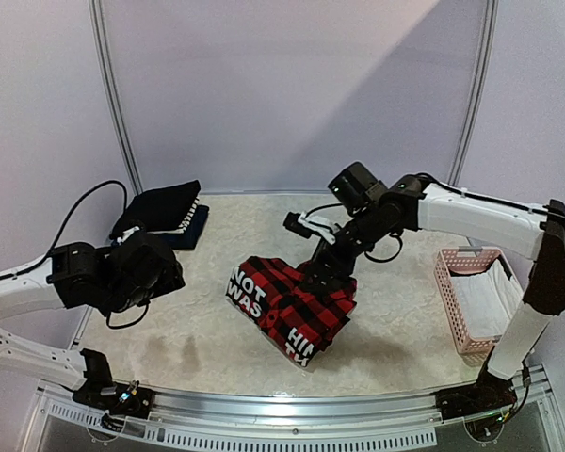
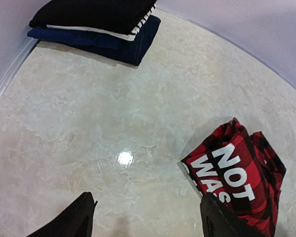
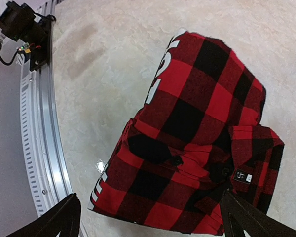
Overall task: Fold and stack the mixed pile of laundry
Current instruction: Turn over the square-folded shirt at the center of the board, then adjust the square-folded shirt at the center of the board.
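The folded red-and-black plaid flannel shirt (image 1: 292, 303) lay at the centre of the table (image 1: 405, 325), white lettering along its edge. The right gripper (image 3: 150, 219) hung over it, fully spread, apparently gripping nothing. The left gripper (image 2: 147, 210) stood parted and empty at the left. Folded black and navy garments (image 1: 165, 215) sat stacked rear-left, and a pink basket (image 1: 448, 294) stood at right.

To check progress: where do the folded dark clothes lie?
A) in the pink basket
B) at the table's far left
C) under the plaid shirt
B: the folded dark clothes sit stacked at the far left of the table, apart from the plaid shirt.
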Robot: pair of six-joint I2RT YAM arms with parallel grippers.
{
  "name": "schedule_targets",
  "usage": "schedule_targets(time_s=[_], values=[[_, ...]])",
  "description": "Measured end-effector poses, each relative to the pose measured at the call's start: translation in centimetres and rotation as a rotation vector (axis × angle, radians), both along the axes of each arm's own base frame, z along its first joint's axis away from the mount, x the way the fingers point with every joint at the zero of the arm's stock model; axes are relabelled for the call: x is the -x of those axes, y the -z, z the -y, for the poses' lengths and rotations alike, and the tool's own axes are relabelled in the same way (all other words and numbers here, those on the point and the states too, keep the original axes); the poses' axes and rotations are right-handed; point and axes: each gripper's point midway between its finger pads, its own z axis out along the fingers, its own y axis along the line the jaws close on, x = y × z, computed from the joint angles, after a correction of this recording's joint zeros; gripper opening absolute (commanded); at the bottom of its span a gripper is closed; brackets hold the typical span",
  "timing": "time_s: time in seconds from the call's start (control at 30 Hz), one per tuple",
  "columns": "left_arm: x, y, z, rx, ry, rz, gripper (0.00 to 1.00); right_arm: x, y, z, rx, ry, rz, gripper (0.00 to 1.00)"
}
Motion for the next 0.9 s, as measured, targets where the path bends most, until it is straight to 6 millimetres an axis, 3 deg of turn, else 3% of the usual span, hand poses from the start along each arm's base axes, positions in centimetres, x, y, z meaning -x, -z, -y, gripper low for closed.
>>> schedule_targets(time_s=[0.17,0.33,0.57,0.67,0.8,0.9], values=[[0.3,1.4,0.6,-0.023,0.042,-0.056,0.72,2.4,4.1,-2.4,0.14,-0.009,-0.013,0.99],[1.0,2.4,0.5,0.013,0.073,-0.06,0.71,2.7,7.4,-3.2,0.266,0.041,0.012,0.99],[0.6,-0.2,-0.7,-0.072,0.111,0.017,0.73,2.8,10.5,-3.1,0.383,0.087,0.064,0.95],[0.2,-2.9,-1.4,-0.109,0.111,0.08,0.73,3.3,11.8,-3.3,0.436,0.076,0.104,0.79],[0.0,-5.9,-2.6,-0.121,0.099,0.154,0.73,2.7,12.2,-3.3,0.496,0.071,0.161,0.38],[0.2,-6.5,-3.2,-0.129,0.096,0.171,0.73,1.5,11.3,-3.0,0.512,0.059,0.19,0.1]])
